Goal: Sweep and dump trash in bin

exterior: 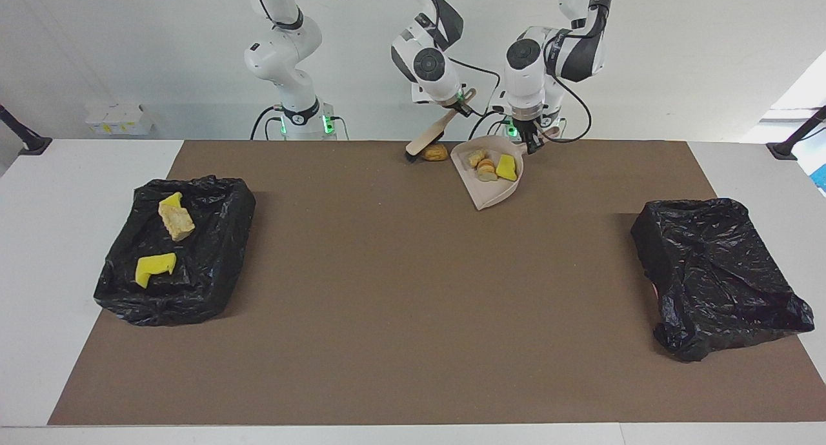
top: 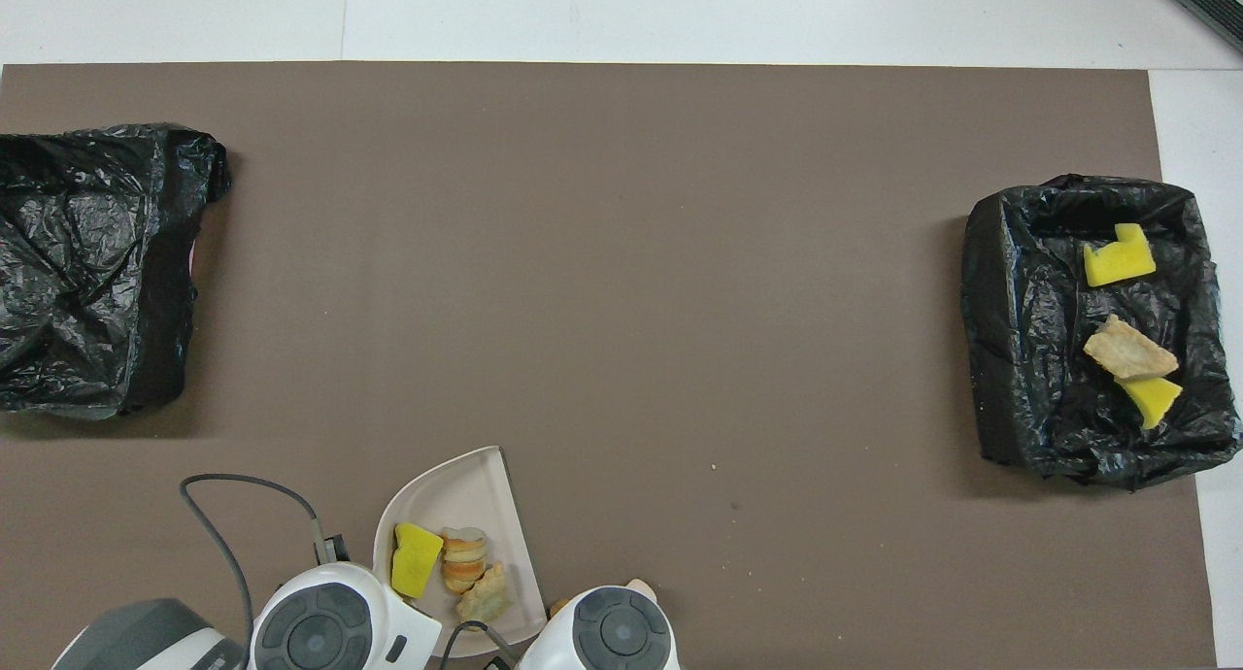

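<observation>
My left gripper (exterior: 533, 143) is shut on the handle of the beige dustpan (exterior: 485, 190), which sits tilted, handle up, near the robots' edge of the mat. In the pan (top: 466, 490) lie a yellow sponge chunk (exterior: 506, 168) and tan pastry pieces (exterior: 484, 166). My right gripper (exterior: 462, 102) is shut on the beige hand brush (exterior: 431, 135), held slantwise. Its dark bristles (exterior: 412, 156) are down beside a loose brown scrap of trash (exterior: 437, 152) on the mat. The scrap lies between the bristles and the pan.
A black-bagged bin (exterior: 213, 264) at the right arm's end holds two yellow sponge chunks (top: 1119, 257) and a pastry piece (top: 1128, 351). Another bin under crumpled black bag (exterior: 716, 271) stands at the left arm's end. Brown mat (exterior: 413, 303) covers the table.
</observation>
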`<state>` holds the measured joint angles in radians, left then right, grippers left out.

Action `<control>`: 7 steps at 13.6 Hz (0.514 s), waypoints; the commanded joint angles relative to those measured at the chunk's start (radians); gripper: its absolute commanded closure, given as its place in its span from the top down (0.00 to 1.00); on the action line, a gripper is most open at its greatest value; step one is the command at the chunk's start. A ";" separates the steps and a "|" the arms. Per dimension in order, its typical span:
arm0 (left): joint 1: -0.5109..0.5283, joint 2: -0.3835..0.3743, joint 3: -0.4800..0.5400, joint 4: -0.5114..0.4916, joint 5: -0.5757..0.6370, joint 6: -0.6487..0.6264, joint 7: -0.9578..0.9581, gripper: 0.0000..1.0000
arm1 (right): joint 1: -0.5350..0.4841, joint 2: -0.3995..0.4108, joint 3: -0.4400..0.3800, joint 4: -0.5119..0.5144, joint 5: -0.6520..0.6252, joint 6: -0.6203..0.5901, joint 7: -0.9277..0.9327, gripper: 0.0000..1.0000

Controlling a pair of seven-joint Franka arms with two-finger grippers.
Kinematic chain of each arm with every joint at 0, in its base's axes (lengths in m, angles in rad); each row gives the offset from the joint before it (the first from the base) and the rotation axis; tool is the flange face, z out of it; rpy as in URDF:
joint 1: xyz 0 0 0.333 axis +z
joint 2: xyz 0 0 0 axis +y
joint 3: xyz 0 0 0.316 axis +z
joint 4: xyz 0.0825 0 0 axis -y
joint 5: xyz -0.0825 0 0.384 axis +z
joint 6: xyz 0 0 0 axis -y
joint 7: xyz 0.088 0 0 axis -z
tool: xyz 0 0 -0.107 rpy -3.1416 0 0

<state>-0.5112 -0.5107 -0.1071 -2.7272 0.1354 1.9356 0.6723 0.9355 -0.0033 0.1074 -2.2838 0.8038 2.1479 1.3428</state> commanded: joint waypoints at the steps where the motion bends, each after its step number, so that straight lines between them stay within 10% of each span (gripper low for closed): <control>1: -0.014 0.026 0.012 -0.009 0.018 0.026 0.024 0.00 | -0.017 0.045 0.000 0.030 0.025 0.027 -0.234 0.00; 7: -0.003 0.063 0.020 0.013 0.016 0.046 0.044 0.00 | -0.055 0.062 0.000 0.046 0.025 0.024 -0.853 0.00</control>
<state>-0.5100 -0.4808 -0.0998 -2.7266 0.1386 1.9528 0.6928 0.8859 0.0487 0.1007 -2.2562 0.8047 2.1654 0.6549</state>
